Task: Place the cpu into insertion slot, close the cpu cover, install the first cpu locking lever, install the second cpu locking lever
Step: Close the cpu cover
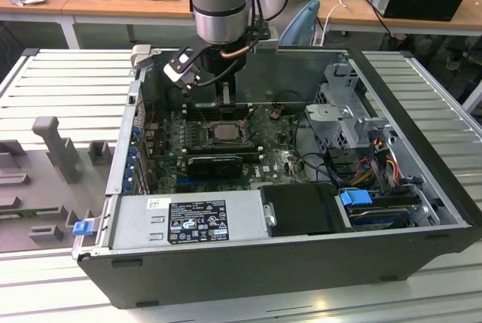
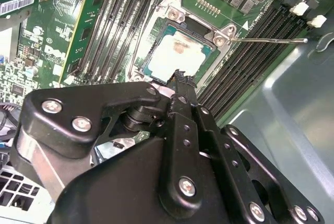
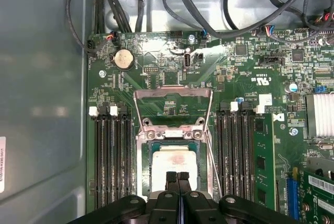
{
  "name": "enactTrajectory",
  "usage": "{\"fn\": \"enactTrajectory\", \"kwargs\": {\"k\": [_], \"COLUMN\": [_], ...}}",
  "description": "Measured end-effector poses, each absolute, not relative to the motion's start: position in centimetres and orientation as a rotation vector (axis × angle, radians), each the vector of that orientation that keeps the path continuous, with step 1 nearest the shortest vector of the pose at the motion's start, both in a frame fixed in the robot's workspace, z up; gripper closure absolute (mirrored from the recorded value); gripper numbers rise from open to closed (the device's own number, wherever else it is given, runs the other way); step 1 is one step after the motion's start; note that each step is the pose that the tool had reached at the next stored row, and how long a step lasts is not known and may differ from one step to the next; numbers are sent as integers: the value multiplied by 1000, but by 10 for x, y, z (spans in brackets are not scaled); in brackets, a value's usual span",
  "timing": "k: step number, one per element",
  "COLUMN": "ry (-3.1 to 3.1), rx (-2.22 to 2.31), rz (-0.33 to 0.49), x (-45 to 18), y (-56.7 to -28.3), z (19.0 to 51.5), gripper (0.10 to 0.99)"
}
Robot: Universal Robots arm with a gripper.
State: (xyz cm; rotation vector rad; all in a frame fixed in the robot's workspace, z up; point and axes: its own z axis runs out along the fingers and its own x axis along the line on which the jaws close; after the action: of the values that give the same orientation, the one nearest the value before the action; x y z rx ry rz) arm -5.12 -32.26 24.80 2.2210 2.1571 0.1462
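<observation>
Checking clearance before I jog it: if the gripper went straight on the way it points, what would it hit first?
Probably the cpu seated in the socket: the gripper points down at its pale metal top. The gap between them is unclear.

We are looking at a pale, ribbed metal counter (image 1: 68, 82), its slats running from nine o'clock to three o'clock in the exterior view. An open dark-grey computer case (image 1: 301, 263) is lying directly on it, filling the middle and reaching toward four o'clock, its open side facing up. At nine o'clock of the case, just beside it, a grey moulded fixture tray (image 1: 22, 195) is resting on the slats, and a grey upright post (image 1: 50, 138) is standing up from that tray. Bare slats are showing at ten o'clock and at two o'clock, outside the case's walls. At six o'clock a strip of the counter is showing below the case's near wall.
</observation>
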Motion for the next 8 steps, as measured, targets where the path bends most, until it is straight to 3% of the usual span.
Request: {"fn": "enactTrajectory", "kwargs": {"k": [8], "ry": [2157], "rx": [2221], "rz": [146], "x": [-51], "y": [-323], "z": [259], "gripper": [980]}}
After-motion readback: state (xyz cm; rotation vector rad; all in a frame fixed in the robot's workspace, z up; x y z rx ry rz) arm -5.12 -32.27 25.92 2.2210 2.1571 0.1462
